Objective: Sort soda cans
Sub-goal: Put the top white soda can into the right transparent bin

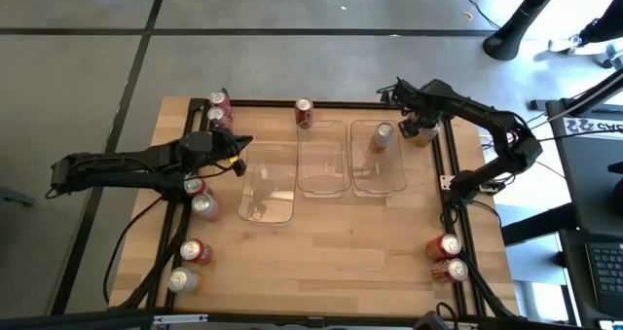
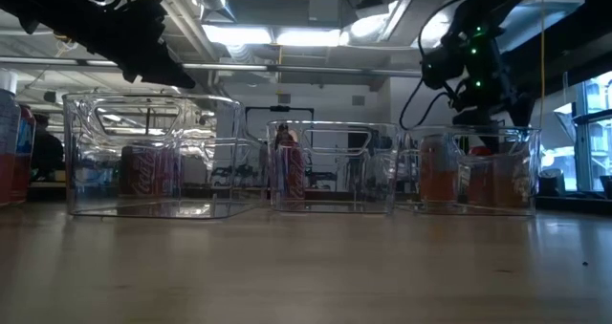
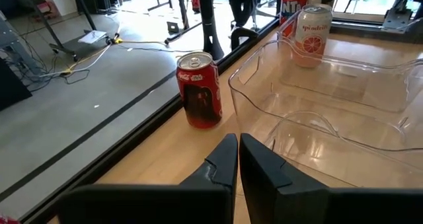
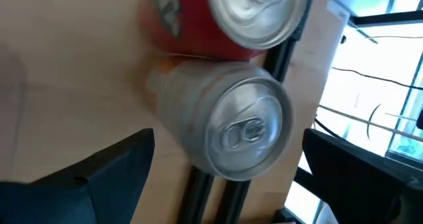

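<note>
High view looking down on a wooden table [image 1: 331,242] with three clear trays [image 1: 324,158] in a row. Right gripper [image 1: 421,128] hangs with fingers spread wide, empty, straddling a tan can [image 4: 228,128] directly below it; a red can [image 4: 218,19] touches that one. Left gripper [image 1: 237,155] is closed, empty, beside the leftmost tray [image 1: 266,184]. Ahead of its fingertips stands a red cola can [image 3: 199,89]. Further cans [image 1: 200,199] stand behind this gripper, along the table's edge.

1. Three clear plastic trays [image 1: 324,169] stand side by side on the wooden table [image 1: 341,252], between the two claws
2. Black rail [image 1: 456,213] edges the table below the right claw
</note>
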Motion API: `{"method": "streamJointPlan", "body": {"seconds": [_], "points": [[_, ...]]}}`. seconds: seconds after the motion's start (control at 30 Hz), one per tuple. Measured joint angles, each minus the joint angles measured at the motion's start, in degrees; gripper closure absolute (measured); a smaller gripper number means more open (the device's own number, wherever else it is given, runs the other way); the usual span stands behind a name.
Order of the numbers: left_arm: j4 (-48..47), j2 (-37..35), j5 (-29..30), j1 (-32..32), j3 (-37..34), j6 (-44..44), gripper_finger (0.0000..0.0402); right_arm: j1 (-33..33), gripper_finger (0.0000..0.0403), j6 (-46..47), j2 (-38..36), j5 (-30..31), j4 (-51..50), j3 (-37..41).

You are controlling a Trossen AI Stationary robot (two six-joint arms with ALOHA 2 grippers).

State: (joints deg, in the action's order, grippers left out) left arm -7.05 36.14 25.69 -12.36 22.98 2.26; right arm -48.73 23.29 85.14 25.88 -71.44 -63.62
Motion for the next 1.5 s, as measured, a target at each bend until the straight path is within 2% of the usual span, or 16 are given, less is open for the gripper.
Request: {"method": "streamJointPlan", "body": {"seconds": [0.53,1.5], "points": [[-0.09,0.0,-0.04,0.02,-0.02,0.67,0.0391,-0.04,0.0017,0.73,0.4,2.2,6.76,4.26],[0.04,0.0,-1.34,1.88,-0.07,0.24,0.0391,0.76,0.0017,-1.57,-1.55,-6.46,8.26,4.42]]}}
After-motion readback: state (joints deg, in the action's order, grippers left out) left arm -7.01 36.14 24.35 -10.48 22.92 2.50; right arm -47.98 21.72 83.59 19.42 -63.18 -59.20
